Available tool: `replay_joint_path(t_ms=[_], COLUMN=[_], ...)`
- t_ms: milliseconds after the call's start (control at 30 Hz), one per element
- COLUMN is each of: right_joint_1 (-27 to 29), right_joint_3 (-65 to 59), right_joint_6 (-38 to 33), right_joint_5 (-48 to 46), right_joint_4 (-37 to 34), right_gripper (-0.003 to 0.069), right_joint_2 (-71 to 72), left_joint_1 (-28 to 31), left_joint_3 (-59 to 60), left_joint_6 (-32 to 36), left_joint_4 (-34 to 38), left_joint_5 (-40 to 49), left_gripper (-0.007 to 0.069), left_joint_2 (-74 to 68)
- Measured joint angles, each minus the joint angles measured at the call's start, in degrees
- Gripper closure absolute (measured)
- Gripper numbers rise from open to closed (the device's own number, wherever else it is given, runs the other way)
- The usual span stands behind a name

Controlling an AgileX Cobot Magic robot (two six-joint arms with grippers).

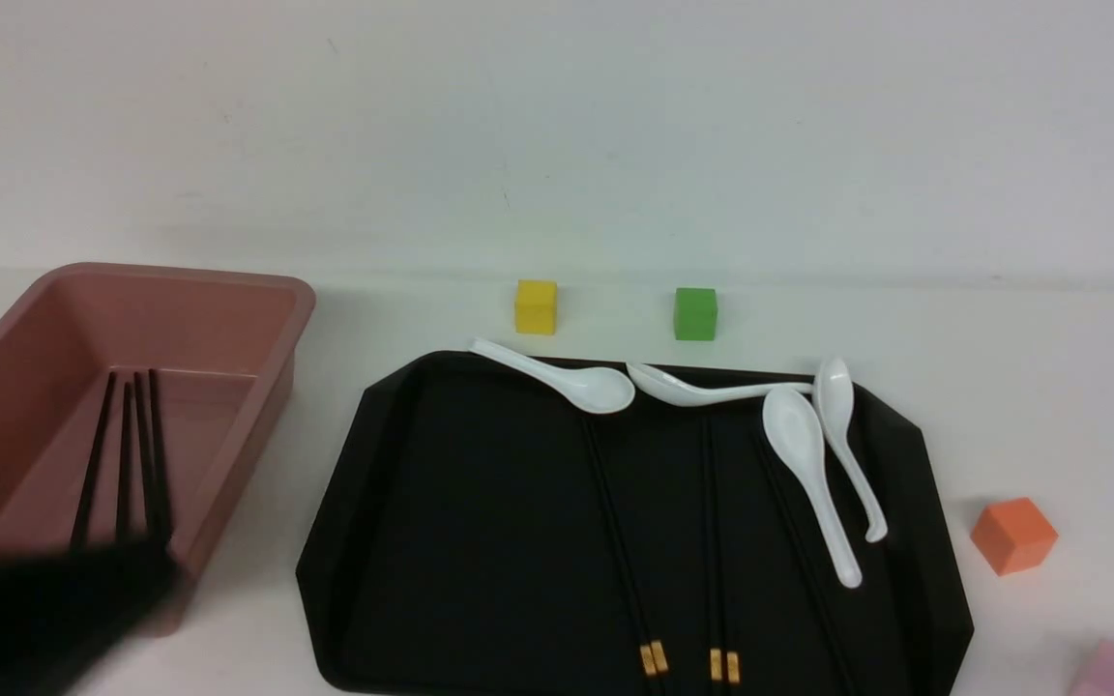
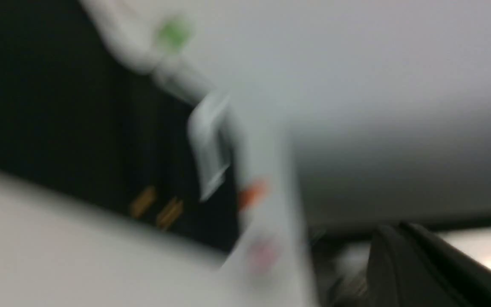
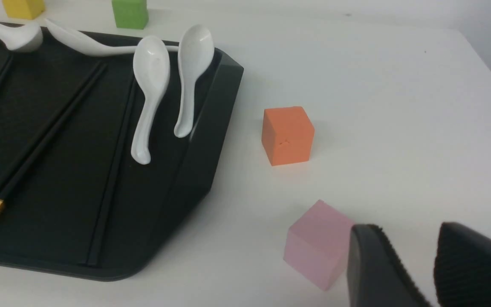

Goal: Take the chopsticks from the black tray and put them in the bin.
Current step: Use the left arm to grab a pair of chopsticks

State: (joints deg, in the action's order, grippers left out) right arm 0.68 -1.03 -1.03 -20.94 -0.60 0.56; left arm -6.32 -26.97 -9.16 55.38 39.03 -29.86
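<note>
Right wrist view: chopsticks [image 3: 45, 136] well apart from right fingers [image 3: 377, 273]

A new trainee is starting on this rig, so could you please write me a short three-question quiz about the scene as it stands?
1. How many white spoons rest on the black tray?
2. True or false: every chopstick is already in the bin.
3. Which cube lies nearest the right end effector? A yellow; B green; C pink.

Key
1. Four.
2. False: several chopsticks lie on the tray, while others lean inside the bin.
3. C, the pink cube.
</note>
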Motion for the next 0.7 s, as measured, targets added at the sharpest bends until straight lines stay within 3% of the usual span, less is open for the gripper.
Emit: replay_joint_path(t_ms=[100, 133, 233, 367, 400, 533, 700], right_joint_1=[0.00, 0.00, 0.00, 0.00, 0.00, 0.00, 0.00], right_joint_3=[0.00, 0.00, 0.00, 0.00, 0.00, 0.00, 0.00], right_joint_6=[0.00, 0.00, 0.00, 0.00, 0.00, 0.00, 0.00], right_joint_5=[0.00, 0.00, 0.00, 0.00, 0.00, 0.00, 0.00], right_joint_4=[0.00, 0.00, 0.00, 0.00, 0.00, 0.00, 0.00], right_gripper=[0.0419, 0.0419, 0.0419, 0.0419, 0.0419, 0.0419, 0.0419], right_joint_2=[0.00, 0.00, 0.00, 0.00, 0.00, 0.00, 0.00], left_joint_1=[0.00, 0.00, -1.31, -6.38, -11.41, -19.63, -28.17], left_joint_3=[-6.07, -6.45, -12.40, -17.23, -21.34, -29.96, -43.90], left_joint_6=[0.00, 0.00, 1.54, 1.26, -0.86, -7.77, -19.04], left_joint_4=[-9.27, -9.76, -14.18, -14.49, -15.37, -19.93, -33.05], left_joint_5=[16.02, 16.90, 26.14, 25.04, 23.18, 19.42, 18.59], left_gripper=[0.0637, 0.0637, 0.0637, 0.0637, 0.0637, 0.0637, 0.0619], left_joint_2=[-17.44, -17.44, -34.83, -43.92, -48.60, -57.63, -70.38])
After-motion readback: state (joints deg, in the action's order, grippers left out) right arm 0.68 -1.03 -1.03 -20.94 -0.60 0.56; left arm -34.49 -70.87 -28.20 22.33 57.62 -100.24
